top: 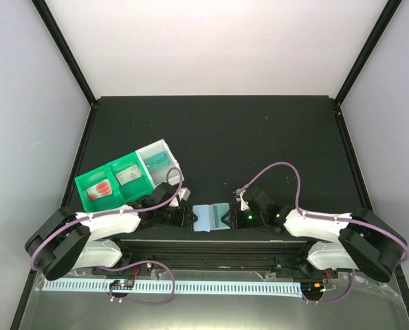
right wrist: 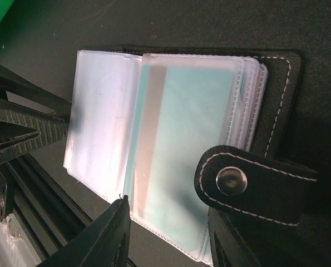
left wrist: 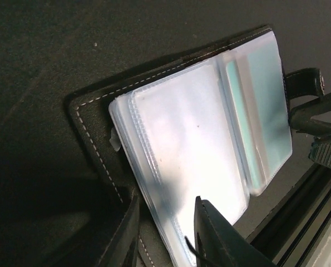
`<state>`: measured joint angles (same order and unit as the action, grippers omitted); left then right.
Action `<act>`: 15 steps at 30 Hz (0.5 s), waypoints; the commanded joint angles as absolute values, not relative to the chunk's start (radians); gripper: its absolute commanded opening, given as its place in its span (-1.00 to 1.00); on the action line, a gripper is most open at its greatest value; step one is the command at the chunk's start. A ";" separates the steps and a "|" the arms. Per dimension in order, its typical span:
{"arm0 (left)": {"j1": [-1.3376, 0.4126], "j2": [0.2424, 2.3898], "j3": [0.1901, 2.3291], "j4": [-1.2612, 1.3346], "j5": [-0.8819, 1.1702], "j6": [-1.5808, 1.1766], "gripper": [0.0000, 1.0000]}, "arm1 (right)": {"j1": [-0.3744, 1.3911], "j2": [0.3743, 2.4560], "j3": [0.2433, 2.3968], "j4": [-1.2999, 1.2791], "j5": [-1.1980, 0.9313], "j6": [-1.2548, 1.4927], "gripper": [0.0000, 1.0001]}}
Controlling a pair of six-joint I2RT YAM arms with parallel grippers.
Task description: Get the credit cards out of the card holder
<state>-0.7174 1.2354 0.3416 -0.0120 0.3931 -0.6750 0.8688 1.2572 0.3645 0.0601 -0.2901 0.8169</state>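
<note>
**The card holder lies open, and a teal card is waiting inside.**

The card holder (top: 211, 218) lies flat and open on the dark counter (top: 259, 130), close to the near edge, between the two arms. The teal card (right wrist: 193, 133) sits inside a clear pocket on the right half. The left pincer (left wrist: 166, 200) is at the left side, its fingers apart, with the edge of the clear pockets between them; I cannot see a squeeze. The right pincer (right wrist: 166, 208) is at the right side, fingers apart too, just by the open end of the teal card's pocket and not clamped on anything. I think this is the get-ready step: one side holds the holder down, the other goes for the card. Next, the right fingers need to nip only the thin card edge, not the pocket, and slide it straight out.
</note>
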 commanded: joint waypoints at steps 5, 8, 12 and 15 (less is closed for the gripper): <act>-0.746 1.255 0.341 0.059 0.407 -0.693 -0.48 | 0.870 1.262 0.366 0.096 -0.294 0.826 -0.21; -0.751 1.263 0.341 0.070 0.410 -0.701 -0.49 | 0.870 1.262 0.362 0.110 -0.308 0.835 -0.19; -0.761 1.270 0.342 0.080 0.413 -0.708 -0.50 | 0.870 1.255 0.362 0.109 -0.310 0.836 -0.17; -0.768 1.273 0.344 0.081 0.410 -0.710 -0.51 | 0.870 1.243 0.362 0.110 -0.311 0.840 -0.17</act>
